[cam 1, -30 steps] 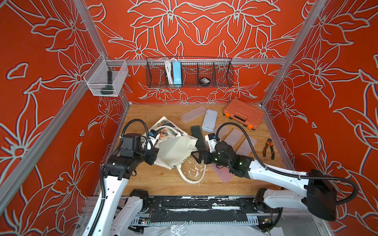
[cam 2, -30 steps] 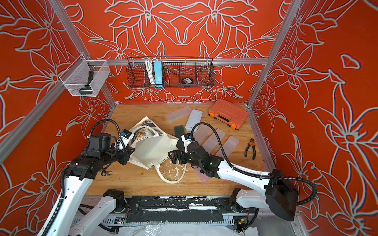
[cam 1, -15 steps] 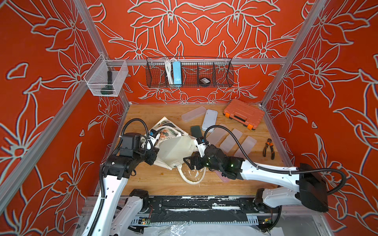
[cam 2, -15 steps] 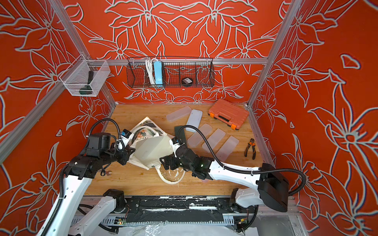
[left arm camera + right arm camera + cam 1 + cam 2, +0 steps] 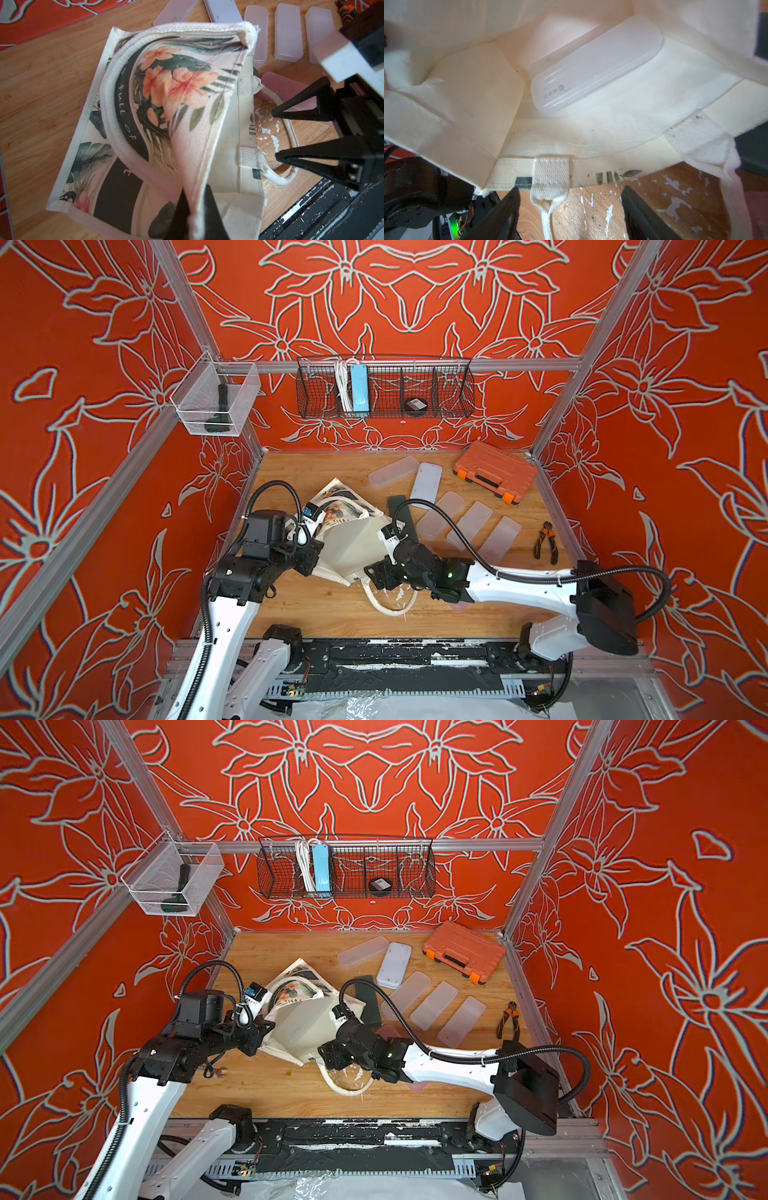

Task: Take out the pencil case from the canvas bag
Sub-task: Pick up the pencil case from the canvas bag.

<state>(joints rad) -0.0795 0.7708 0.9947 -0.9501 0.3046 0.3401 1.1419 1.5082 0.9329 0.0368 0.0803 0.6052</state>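
Wooden surface (image 5: 332, 614) carries the canvas bag (image 5: 353, 543), which lies on its side with its mouth gaping. Translucent pencil case (image 5: 596, 62) lies inside, on the bag's lower wall. Left claw (image 5: 195, 189) pinches the bag's upper rim. Right claw (image 5: 570, 188) is spread, just outside the mouth.

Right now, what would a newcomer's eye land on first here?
The cream canvas bag mid-table, its mouth held open by the left tool pinching the upper cloth edge. Inside, in the right wrist view, a frosted white pencil case lies on the bag's lower side, with the right tool open just outside the mouth. Behind, loud red floral walls and an orange toolbox at the far right corner.
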